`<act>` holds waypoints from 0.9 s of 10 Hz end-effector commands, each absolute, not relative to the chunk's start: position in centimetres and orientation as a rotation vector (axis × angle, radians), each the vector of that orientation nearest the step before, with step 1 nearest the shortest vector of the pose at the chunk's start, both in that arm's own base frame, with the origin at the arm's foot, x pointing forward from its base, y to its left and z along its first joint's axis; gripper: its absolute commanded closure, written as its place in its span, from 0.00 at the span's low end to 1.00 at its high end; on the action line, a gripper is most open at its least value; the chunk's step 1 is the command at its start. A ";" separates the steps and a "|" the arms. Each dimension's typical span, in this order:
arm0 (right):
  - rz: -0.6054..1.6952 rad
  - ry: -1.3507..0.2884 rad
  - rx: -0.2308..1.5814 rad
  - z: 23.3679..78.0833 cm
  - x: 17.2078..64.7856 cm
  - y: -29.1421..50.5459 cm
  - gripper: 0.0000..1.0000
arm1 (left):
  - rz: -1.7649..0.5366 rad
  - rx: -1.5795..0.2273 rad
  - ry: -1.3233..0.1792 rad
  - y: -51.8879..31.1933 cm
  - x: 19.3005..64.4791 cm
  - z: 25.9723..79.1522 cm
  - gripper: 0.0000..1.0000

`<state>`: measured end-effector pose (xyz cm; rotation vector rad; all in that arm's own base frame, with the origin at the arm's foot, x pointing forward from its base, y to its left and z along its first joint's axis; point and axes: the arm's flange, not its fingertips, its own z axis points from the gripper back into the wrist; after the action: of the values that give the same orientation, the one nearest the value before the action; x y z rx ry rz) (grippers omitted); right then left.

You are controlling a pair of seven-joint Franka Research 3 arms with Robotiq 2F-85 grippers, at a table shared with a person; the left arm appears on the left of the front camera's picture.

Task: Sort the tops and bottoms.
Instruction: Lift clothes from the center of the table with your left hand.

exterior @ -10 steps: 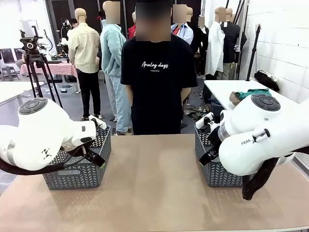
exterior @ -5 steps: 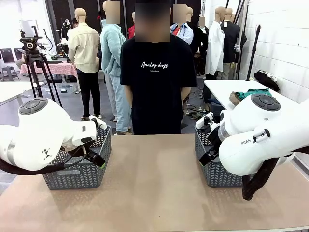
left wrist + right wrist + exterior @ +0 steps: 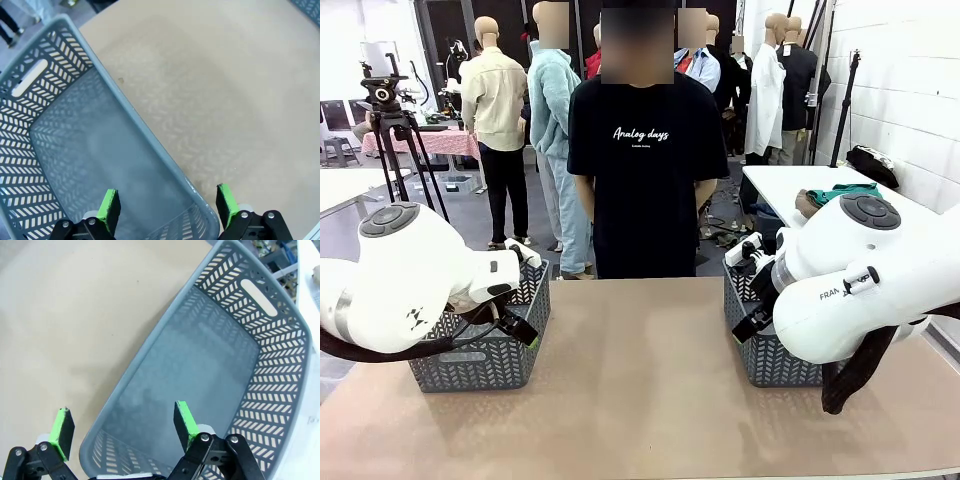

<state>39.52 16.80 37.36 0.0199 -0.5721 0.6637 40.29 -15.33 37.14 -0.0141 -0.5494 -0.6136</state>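
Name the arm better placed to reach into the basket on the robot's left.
Left: the left end effector, open, hangs over that basket's rim; the right end effector hangs over the other basket.

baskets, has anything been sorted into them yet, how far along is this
Done: nothing; the left basket and the right basket both show bare floors. In hand: nothing; the left gripper and the right gripper are open, each hanging over its basket's rim. Left: the whole sort.
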 end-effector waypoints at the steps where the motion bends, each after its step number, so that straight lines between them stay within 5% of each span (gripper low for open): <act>1: 0.663 -0.572 0.020 37.4 39.5 16.8 0.00 | -0.609 -0.016 -0.549 -15.2 40.3 37.1 0.00; 9: 0.663 -0.572 0.020 37.4 39.5 16.8 0.00 | -0.609 -0.016 -0.549 -15.2 40.3 37.1 0.00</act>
<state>39.52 16.80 37.36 0.0199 -0.5721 0.6637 40.28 -15.35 37.14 -0.0140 -0.5495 -0.6143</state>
